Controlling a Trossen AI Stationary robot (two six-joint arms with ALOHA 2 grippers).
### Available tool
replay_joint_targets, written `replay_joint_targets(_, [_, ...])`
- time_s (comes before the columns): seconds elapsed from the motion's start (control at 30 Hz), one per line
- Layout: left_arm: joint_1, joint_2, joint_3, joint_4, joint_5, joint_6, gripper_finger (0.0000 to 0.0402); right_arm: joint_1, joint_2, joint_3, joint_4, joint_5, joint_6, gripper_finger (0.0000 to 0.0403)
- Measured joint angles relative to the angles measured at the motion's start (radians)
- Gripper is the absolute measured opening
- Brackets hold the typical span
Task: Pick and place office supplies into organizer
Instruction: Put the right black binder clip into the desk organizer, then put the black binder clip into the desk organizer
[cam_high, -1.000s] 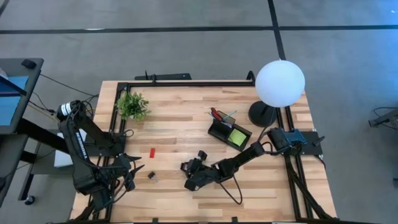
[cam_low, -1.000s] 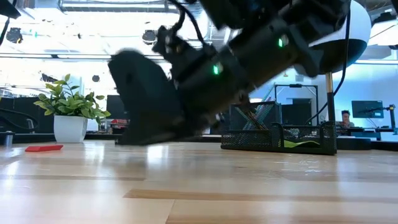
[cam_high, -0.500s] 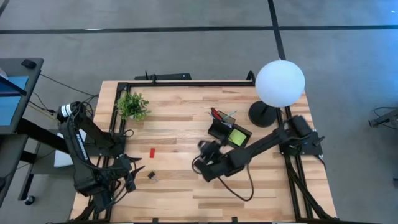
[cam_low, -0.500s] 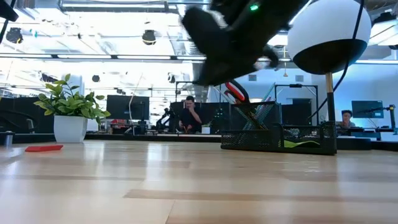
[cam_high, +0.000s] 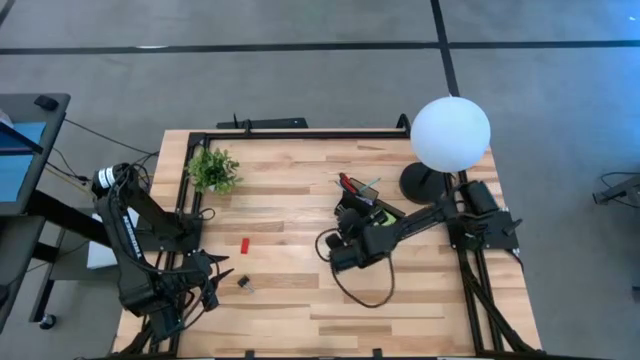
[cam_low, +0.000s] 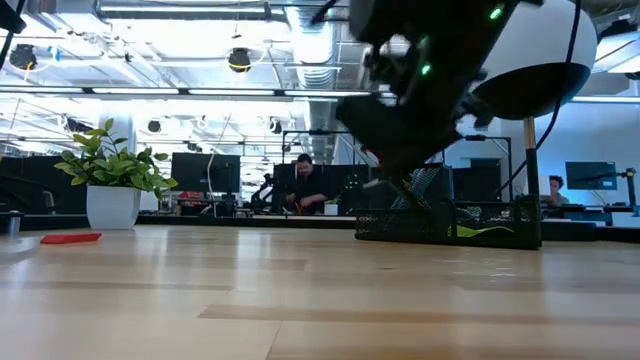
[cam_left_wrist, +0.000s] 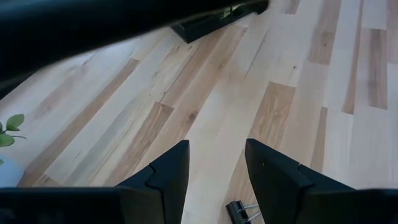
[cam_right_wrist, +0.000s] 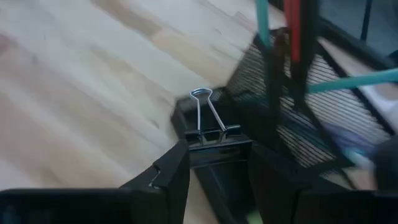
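Binder clip (cam_right_wrist: 208, 127): small, black-bodied, with silver wire handles standing up, grasped by its body between the two dark fingers (cam_right_wrist: 171, 171) of the right pincer (cam_right_wrist: 211, 165). Only the right wrist view shows this grip; from above, the right pincer (cam_high: 345, 232) appears merely as a dark mass at the near-left corner of the organizer (cam_high: 383, 215), and in the low view it is a blurred shape raised above the table (cam_low: 250, 300), in front of the organizer's taller section.

Organizer (cam_right_wrist: 323, 124): black wire mesh, just ahead of the right pincer. Its upright pen holder carries a red-handled pair of scissors (cam_right_wrist: 297, 31) and teal pens (cam_right_wrist: 262, 22). The high view adds a lime-green sticky-note pad (cam_high: 381, 218) lying in the low tray beside the pincer; the low view shows that pad only as a green sliver (cam_low: 480, 232) behind the mesh.

Second binder clip (cam_left_wrist: 242, 213): lying on the wood directly below the left pincer (cam_left_wrist: 216, 165), whose fingers stand apart and grasp nothing. From above, this clip (cam_high: 244, 285) lies just beside the left pincer (cam_high: 208, 283), on the table's near-left part.

Small red block (cam_high: 245, 244): flat on the table, beyond the left pincer and well apart from the right one; the low view places it (cam_low: 70, 238) before the potted plant (cam_low: 112, 175).

White globe lamp (cam_high: 450, 133): beyond the organizer, far-right corner.
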Motion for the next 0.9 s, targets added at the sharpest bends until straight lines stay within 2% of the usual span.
replay_joint_targets(0.23, [0.000, 0.001, 0.000, 0.000, 0.000, 0.004, 0.0153, -0.073, 0.043, -0.003, -0.025, -0.033, 0.073, 0.0120])
replay_joint_targets(0.4, [0.000, 0.001, 0.000, 0.000, 0.000, 0.006, 0.0153, -0.110, 0.048, -0.002, -0.015, -0.129, 0.064, 0.0157])
replay_joint_targets(0.6, [0.000, 0.001, 0.000, 0.011, 0.000, 0.006, 0.0153, -0.120, 0.049, -0.001, 0.004, -0.132, 0.061, 0.0204])
replay_joint_targets(0.77, [0.000, 0.001, 0.000, 0.029, -0.001, 0.017, 0.0153, -0.120, 0.049, -0.001, 0.014, -0.132, 0.058, 0.0209])
replay_joint_targets(0.9, [0.000, 0.001, 0.000, 0.029, -0.002, 0.018, 0.0153, -0.105, 0.047, -0.001, 0.032, -0.127, 0.056, 0.0197])
